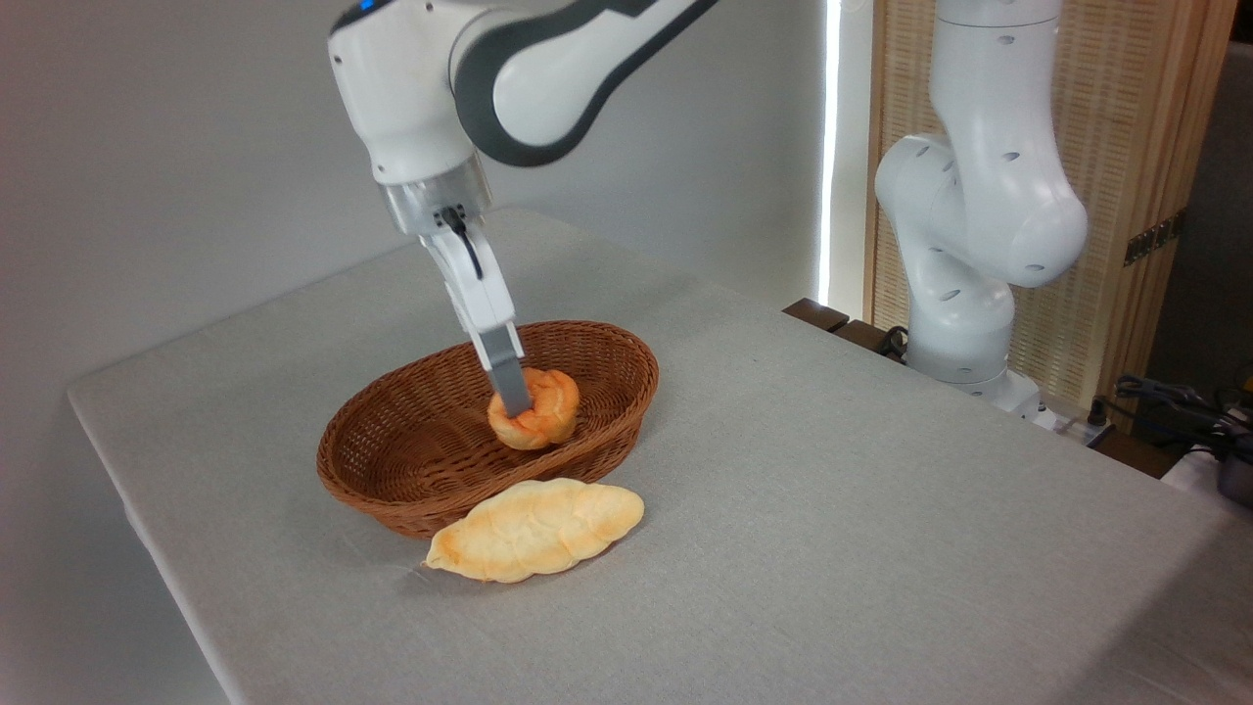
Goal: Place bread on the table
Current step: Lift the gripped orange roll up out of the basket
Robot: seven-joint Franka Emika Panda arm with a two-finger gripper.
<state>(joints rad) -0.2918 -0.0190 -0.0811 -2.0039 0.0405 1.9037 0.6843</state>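
The bread (540,411), a small round golden-orange bun with a twisted top, is inside the brown wicker basket (392,460), tilted so its paler underside faces front-left. My gripper (519,399) reaches down into the basket from the upper left and is shut on the bun. One grey finger (508,377) lies across the bun's near left side; the other is hidden behind it. I cannot tell whether the bun touches the basket floor. The light grey table (832,509) carries the basket.
A longer, paler, flat oval loaf (536,529) lies on the cloth just in front of the basket. The arm's white base (964,294) stands at the table's back right edge, with cables (1165,397) to the right of it.
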